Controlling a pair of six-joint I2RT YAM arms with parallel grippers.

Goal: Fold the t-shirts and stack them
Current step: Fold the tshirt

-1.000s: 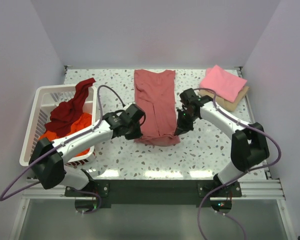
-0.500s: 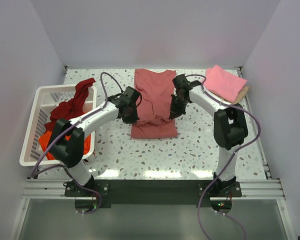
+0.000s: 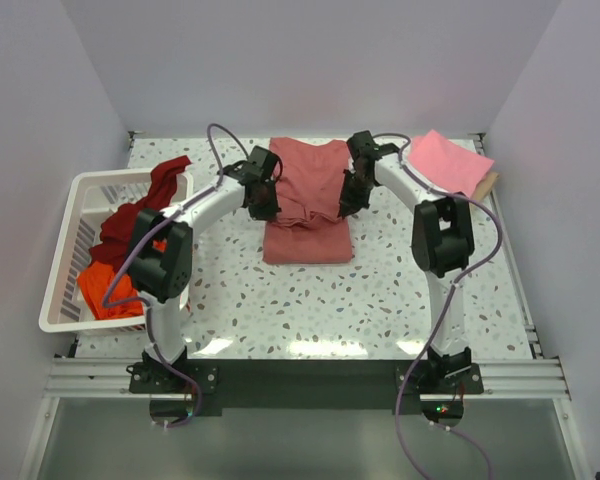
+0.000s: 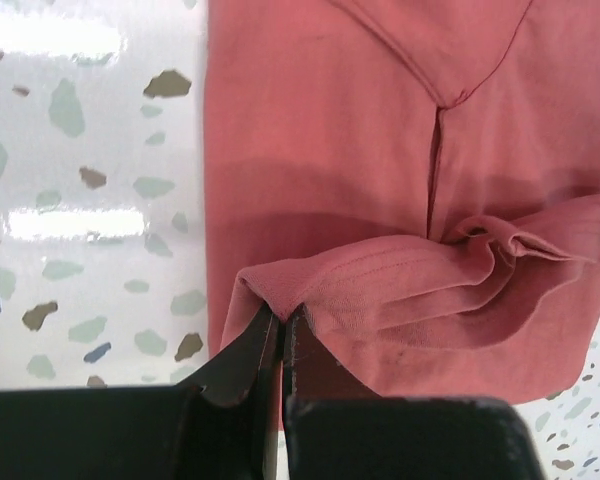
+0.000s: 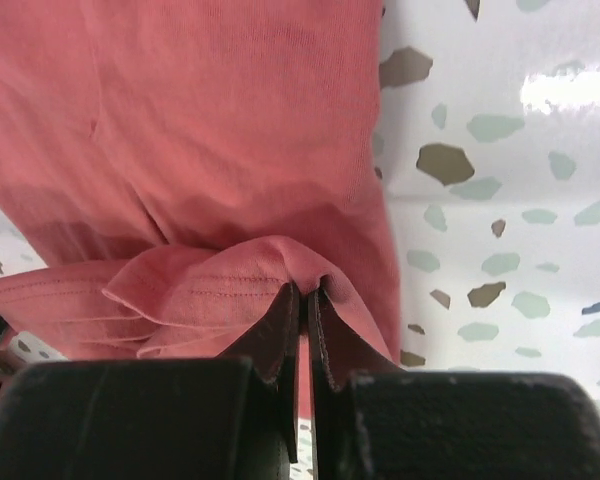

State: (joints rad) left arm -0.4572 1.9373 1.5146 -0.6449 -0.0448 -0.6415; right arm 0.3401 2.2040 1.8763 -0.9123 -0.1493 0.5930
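The dusty rose-red t-shirt (image 3: 308, 245) lies in the middle of the table, its near part doubled over the rest. My left gripper (image 3: 271, 212) is shut on the raised hem's left corner, and the left wrist view shows cloth (image 4: 320, 150) pinched at the gripper's (image 4: 280, 312) tips. My right gripper (image 3: 346, 207) is shut on the right corner, with the fabric (image 5: 210, 120) bunched over the gripper's (image 5: 305, 290) closed tips. The hem sags in folds between them. A bright pink t-shirt (image 3: 445, 163) lies folded at the back right. The dark maroon t-shirt (image 3: 140, 215) and the orange one (image 3: 105, 285) lie in the basket.
The white slatted basket (image 3: 65, 250) stands at the left edge, with the maroon cloth hanging over its far rim. A tan flat thing (image 3: 488, 186) pokes out under the pink shirt. Walls close in the table on three sides.
Both grippers have carried the shirt's near hem away from the front edge toward the collar, so the shirt now lies shorter and doubled. Both arms have stretched further out.
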